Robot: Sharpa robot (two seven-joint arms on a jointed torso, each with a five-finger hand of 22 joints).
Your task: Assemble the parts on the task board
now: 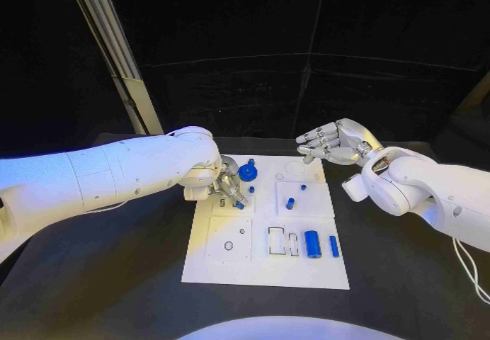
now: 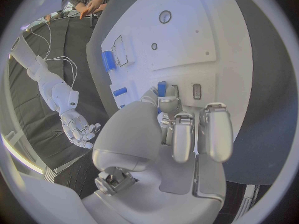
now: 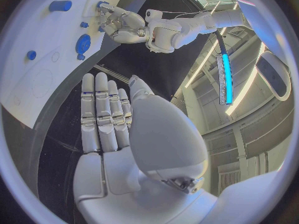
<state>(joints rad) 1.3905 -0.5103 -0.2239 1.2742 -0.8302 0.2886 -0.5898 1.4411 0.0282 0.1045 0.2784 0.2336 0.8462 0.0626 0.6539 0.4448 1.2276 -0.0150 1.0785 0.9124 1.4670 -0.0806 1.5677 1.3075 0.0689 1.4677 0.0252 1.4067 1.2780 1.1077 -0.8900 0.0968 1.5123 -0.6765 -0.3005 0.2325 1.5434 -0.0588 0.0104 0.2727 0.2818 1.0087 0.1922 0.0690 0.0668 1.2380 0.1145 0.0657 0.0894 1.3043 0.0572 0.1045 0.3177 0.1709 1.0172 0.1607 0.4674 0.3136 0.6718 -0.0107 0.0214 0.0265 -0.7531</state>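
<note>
The white task board (image 1: 230, 265) lies in the middle of the table. My left hand (image 1: 223, 183) is low over its far left part and pinches a small blue peg (image 1: 239, 205) between thumb and fingertip; the left wrist view shows this peg (image 2: 162, 88) next to a small slot (image 2: 197, 91). My right hand (image 1: 332, 142) hovers above the board's far right corner, fingers close together and slightly curled, holding nothing. On the board stand a blue round knob (image 1: 249, 171) and short blue pegs (image 1: 290, 203). A thick blue cylinder (image 1: 312, 244) and a thinner one (image 1: 334, 246) lie near the right edge.
The black table (image 1: 102, 283) surrounds the board. A pale slanted post (image 1: 122, 64) rises behind the left arm. In the right wrist view the open right hand (image 3: 112, 119) is beside the board's far edge (image 3: 37, 79), with the left hand (image 3: 118, 22) beyond.
</note>
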